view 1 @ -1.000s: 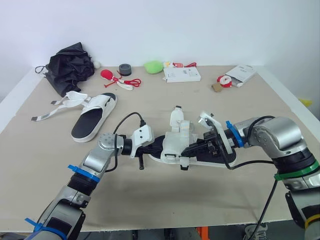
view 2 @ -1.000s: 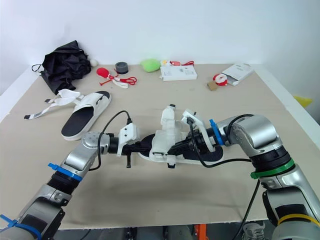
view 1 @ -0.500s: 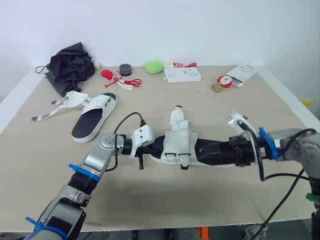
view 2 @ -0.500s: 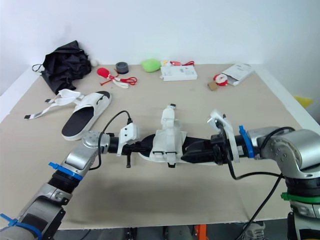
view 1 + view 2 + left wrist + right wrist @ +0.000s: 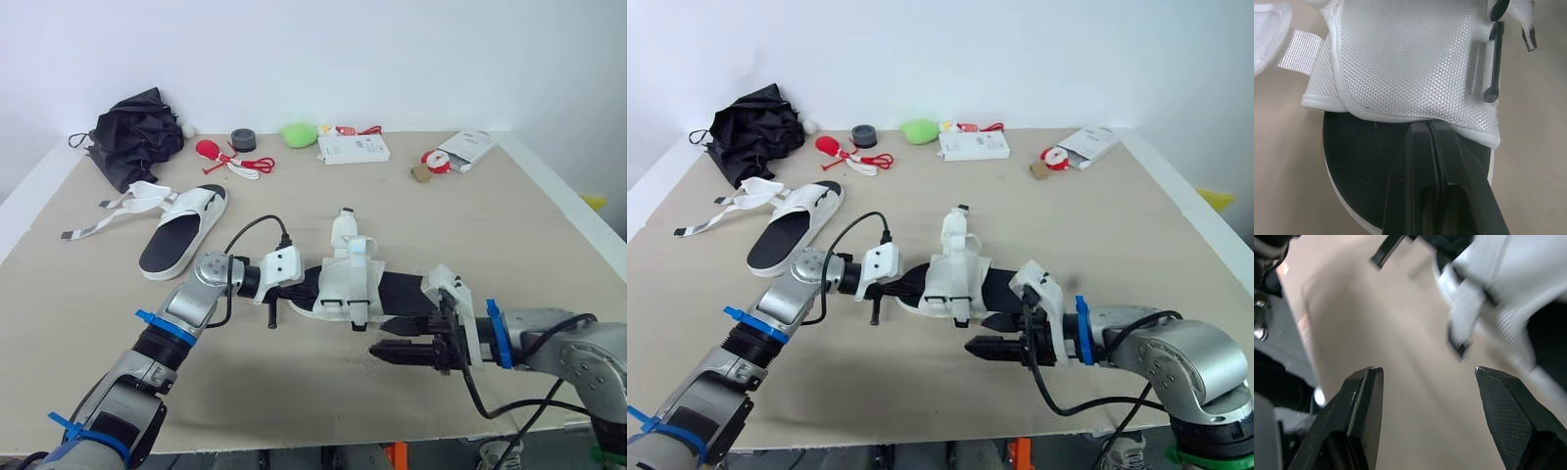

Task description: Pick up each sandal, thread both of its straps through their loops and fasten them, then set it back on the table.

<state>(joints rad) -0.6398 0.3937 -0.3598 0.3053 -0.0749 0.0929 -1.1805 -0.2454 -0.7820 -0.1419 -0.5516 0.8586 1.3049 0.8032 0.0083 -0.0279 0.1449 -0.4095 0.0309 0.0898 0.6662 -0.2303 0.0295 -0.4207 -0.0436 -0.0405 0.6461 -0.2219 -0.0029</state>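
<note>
Beige table [image 5: 509, 225] carries the sandal [image 5: 358, 284] mid-front, its heel partly hidden behind the right gripper [image 5: 1426, 369], which is spread wide and empty beside it. Left gripper [image 5: 1428, 123] is closed tight at the edge of the white upper [image 5: 1400, 58]; whether it pinches fabric is hidden.

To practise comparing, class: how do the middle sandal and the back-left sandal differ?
The middle sandal has its white straps folded over the footbed; the back sandal has them splayed on the table. The left gripper touches the middle sandal; the back sandal lies alone. Both: black footbed, white straps.
</note>
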